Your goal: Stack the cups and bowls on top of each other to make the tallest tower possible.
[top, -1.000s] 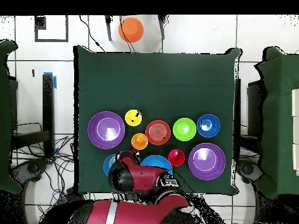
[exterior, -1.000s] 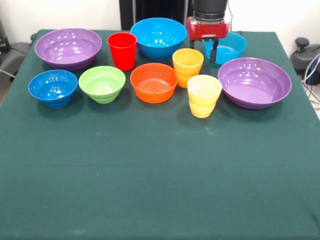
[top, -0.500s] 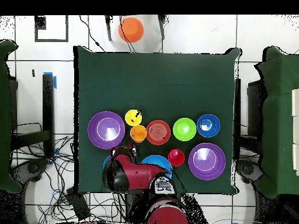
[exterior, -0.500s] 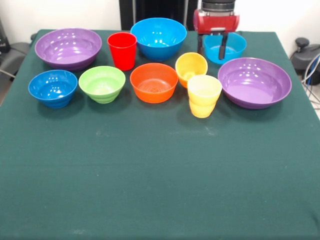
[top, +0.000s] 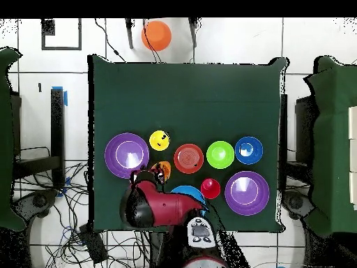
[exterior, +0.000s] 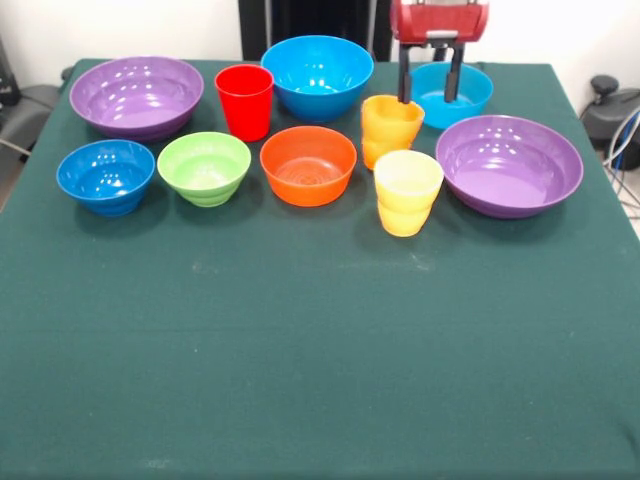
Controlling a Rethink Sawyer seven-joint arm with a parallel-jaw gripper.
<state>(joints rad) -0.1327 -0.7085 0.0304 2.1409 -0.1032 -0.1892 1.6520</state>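
From the front, a green cloth table (exterior: 320,350) lies bare on its near half, cups and bowls lined along the far side; the gripper (exterior: 431,75), fingers spread, hangs over the tilted orange cup (exterior: 388,128) and cyan bowl (exterior: 455,95). Overhead, tiled floor (top: 230,42) with cables surrounds the table, and the arm (top: 164,207) hides the cyan bowl.

A: what's on the dark green cloth tabletop (top: 188,98)?

B: row of glossy plastic: wide purple bowl (top: 125,154), yellow cup (top: 159,140), round orange bowl (top: 188,158), green bowl (top: 219,154), dark blue bowl (top: 248,150). Red-and-black arm (top: 157,207) covers the near-left edge.
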